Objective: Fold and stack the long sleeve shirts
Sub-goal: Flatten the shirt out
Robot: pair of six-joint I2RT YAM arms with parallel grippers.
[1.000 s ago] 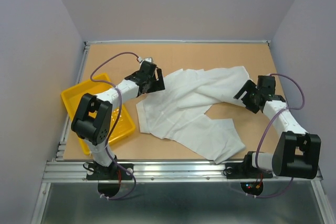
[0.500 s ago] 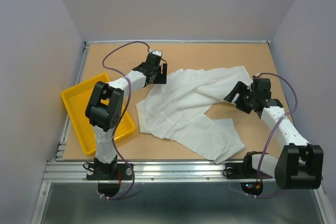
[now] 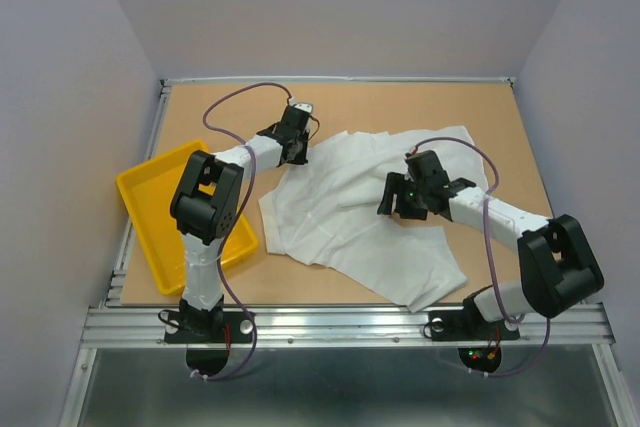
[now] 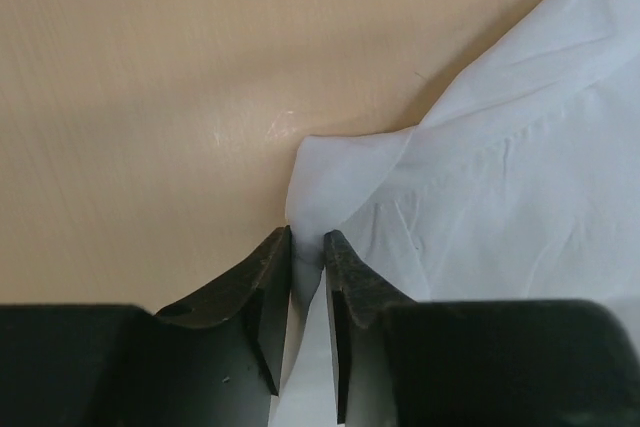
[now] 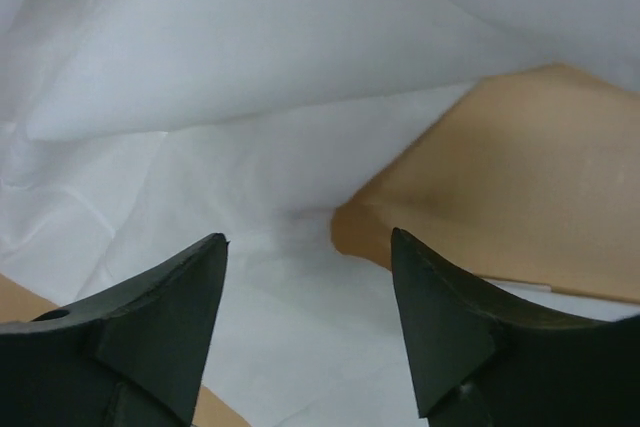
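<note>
1. The white shirt [image 3: 340, 212] lies spread out and wrinkled in the middle of the table [image 3: 400, 107], just beside the yellow tray [image 3: 150, 202].
2. The left gripper [image 4: 307, 242] is clenched on a fold at the far left edge of the shirt.
3. The right gripper [image 5: 308, 237] hangs over the middle of the shirt with its jaws wide apart, grasping nothing.

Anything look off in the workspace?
White shirt lies rumpled and diagonal, layers folded over each other, not flat. Yellow tray sits skewed at the table's left edge. No damage or spills visible.
</note>
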